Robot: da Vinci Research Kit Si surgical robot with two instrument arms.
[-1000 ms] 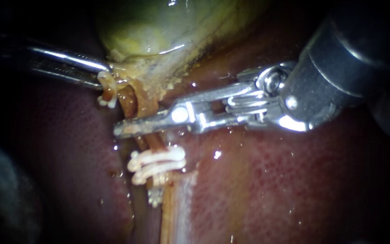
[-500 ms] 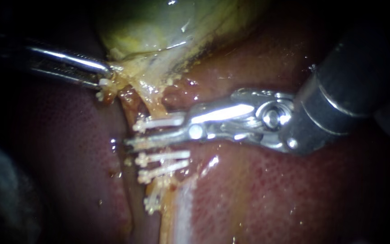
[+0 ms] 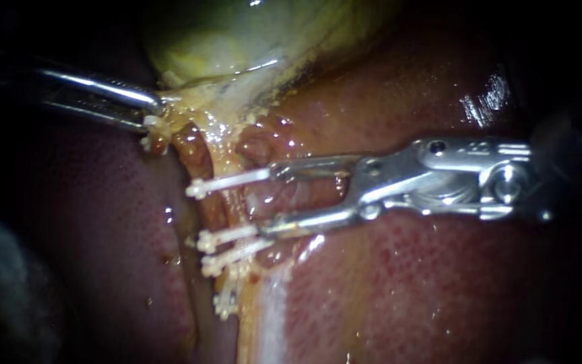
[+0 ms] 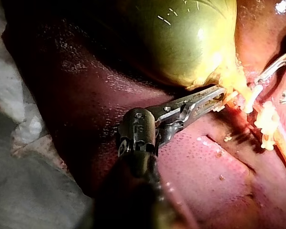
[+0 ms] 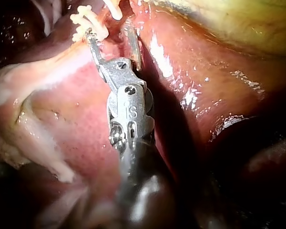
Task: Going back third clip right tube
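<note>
Your left instrument (image 3: 154, 112) clamps the gallbladder (image 3: 237, 40) between its jaws. Your right instrument (image 3: 271, 201) lies level — jaws spread wide.

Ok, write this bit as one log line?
Left metal instrument: shut on yellow-green gallbladder | right metal instrument: open | white clips: on brownish tube

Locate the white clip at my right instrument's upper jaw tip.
Endoscope view, left of centre: the clip lies across the tube at the upper jaw tip of the right instrument, above two more clips, below the gallbladder.
</note>
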